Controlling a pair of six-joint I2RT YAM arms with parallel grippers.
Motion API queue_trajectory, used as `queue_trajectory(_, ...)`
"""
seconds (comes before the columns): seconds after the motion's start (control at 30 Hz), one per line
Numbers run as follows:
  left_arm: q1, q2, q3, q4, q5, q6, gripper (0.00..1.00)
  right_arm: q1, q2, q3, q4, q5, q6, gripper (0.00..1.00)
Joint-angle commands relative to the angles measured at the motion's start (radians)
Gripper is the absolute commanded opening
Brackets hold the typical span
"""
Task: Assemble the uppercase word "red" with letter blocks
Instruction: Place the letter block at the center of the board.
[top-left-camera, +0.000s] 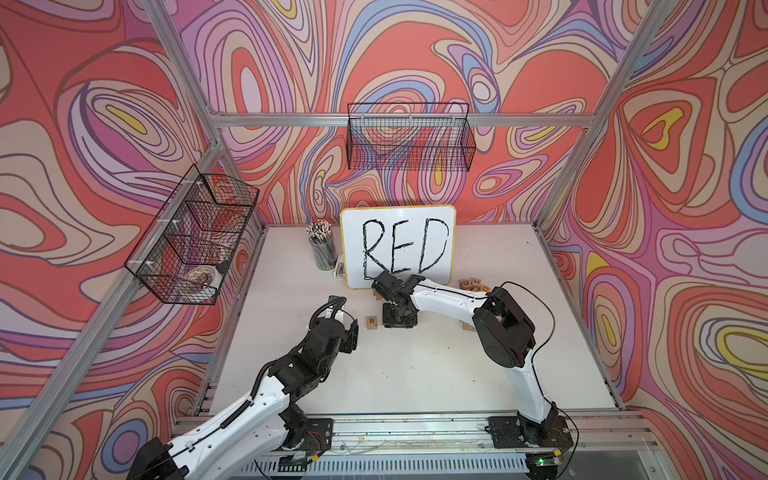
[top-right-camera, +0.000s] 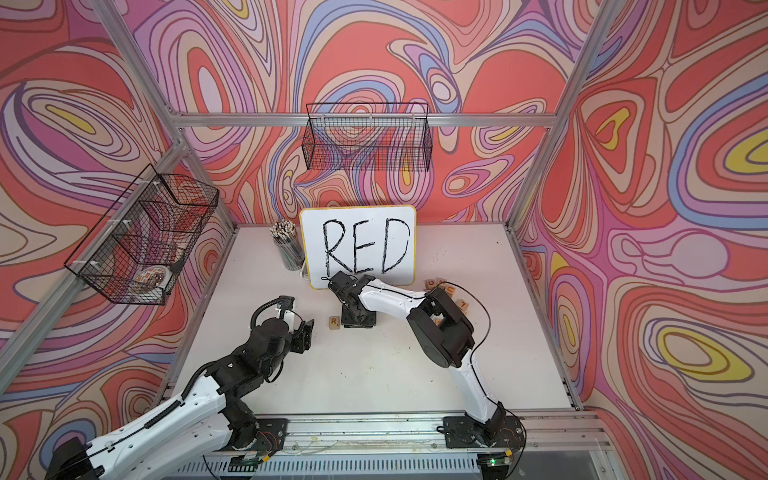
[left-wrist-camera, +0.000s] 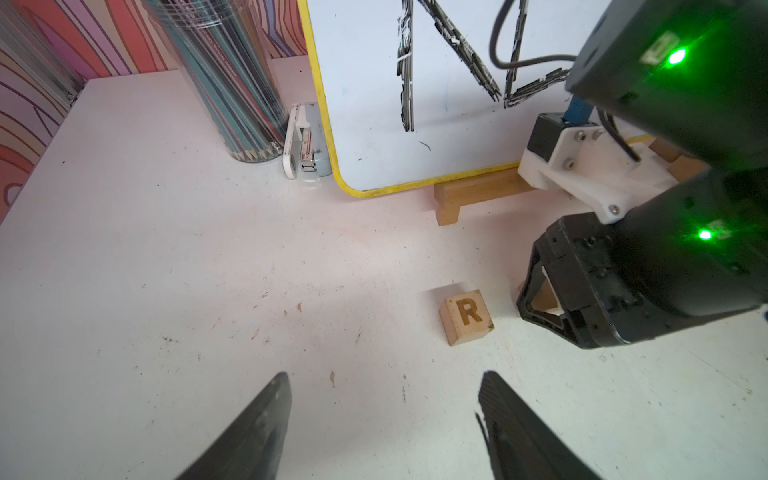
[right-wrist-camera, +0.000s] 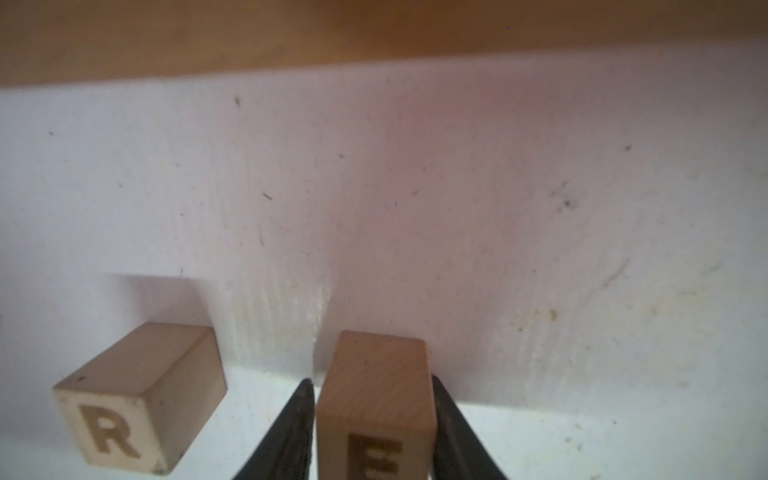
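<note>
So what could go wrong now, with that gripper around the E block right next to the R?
The right gripper hugs the E block closely, so pulling away could drag or tip it. The R block lies close beside it, so a sideways slip might knock it out of line. The right arm also sits by the loose blocks near the whiteboard and might scatter them.

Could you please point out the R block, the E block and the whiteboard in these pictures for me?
R block (left-wrist-camera: 467, 316): left wrist view, on its lettered face.
E block (right-wrist-camera: 374, 395): right wrist view, on its plain wood-grain face.
whiteboard (top-left-camera: 409, 245): in a top view, on the handwritten E near its middle.
</note>
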Motion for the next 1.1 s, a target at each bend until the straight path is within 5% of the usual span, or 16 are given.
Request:
queue_trajectory(0.0, 0.007, -0.010, -0.013, 0.006, -0.006, -0.012, 0.74, 0.003, -0.023, -0.025, -0.002, -0.007, 0.022, 0.44)
queue_trajectory(0.37, 0.008, -0.013, -0.014, 0.009, -0.006, -0.013, 0.74, 0.005, -0.064, -0.008, -0.022, 0.011, 0.012, 0.45)
queue_trajectory(0.77, 0.009, 0.004, -0.005, 0.020, -0.008, -0.004, 0.74, -0.001, -0.247, -0.027, -0.128, 0.100, -0.144, 0.48)
queue_trajectory(1.07, 0.011, 0.026, 0.012, 0.025, 0.004, 0.002, 0.74, -0.170, -0.495, -0.216, -0.115, 0.180, -0.204, 0.46)
